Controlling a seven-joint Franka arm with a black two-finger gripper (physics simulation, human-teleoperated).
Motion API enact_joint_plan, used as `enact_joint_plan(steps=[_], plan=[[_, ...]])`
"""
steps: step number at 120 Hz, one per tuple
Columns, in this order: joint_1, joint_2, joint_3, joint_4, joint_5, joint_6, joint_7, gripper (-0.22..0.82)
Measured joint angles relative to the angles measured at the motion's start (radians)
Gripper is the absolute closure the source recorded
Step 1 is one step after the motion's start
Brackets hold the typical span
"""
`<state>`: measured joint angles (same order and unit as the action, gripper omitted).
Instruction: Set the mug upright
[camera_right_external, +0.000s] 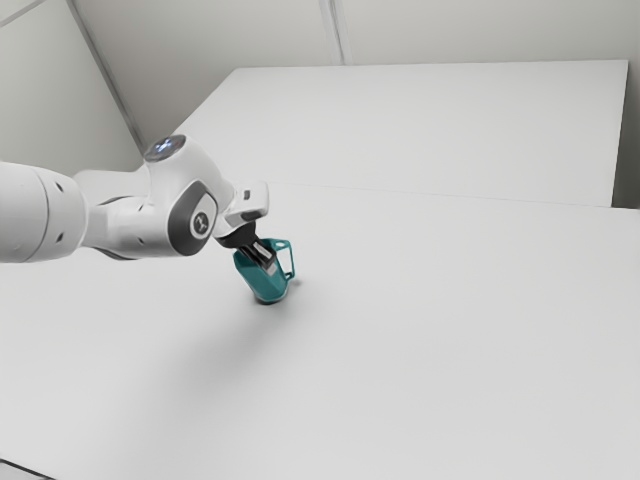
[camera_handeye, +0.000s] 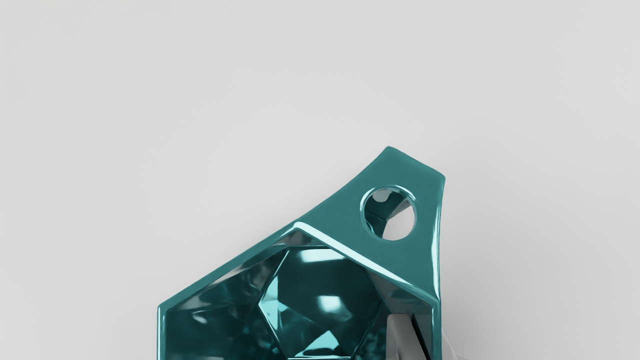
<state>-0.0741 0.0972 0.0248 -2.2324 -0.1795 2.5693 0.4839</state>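
Mug (camera_right_external: 267, 287) leans mouth-up; the gripper (camera_right_external: 268, 264) pinches its wall (camera_handeye: 436, 332) from both sides, fingers (camera_handeye: 399, 336) nearly closed. That grip probably steadies the tilt.

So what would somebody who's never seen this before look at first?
Probably the shiny teal mug, the one bright colour on the pale table, leaning over with its handle toward the exterior view's right. Next, the big white arm coming in from that view's left, its black gripper pinching the mug's wall, one finger inside and one outside.
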Motion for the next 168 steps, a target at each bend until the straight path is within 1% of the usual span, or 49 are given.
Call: enact_joint_plan(steps=[41, 43, 60, 68, 80, 94, 119, 132, 149, 168], plan=[[0.002, 0.014, -0.007, 0.0, 0.0, 0.008, -0.003, 0.79], [0.002, 0.013, -0.01, 0.0, -0.001, 0.008, -0.003, 0.76], [-0.001, 0.006, -0.015, 0.0, -0.003, -0.001, -0.002, 0.44], [0.0, -0.001, -0.015, 0.0, -0.003, -0.004, -0.002, 0.32], [0.001, -0.015, -0.016, 0.0, -0.003, -0.008, -0.001, 0.2], [0.002, -0.027, -0.017, 0.0, -0.002, -0.012, 0.0, 0.12], [-0.001, -0.099, -0.017, 0.008, 0.006, -0.062, 0.001, 0.04], [-0.009, -0.139, -0.012, 0.041, 0.009, -0.123, 0.002, 0.03], [-0.026, -0.154, 0.005, 0.123, 0.017, -0.233, 0.002, 0.01], [-0.022, -0.151, 0.016, 0.253, 0.086, -0.41, -0.035, 0.01]])
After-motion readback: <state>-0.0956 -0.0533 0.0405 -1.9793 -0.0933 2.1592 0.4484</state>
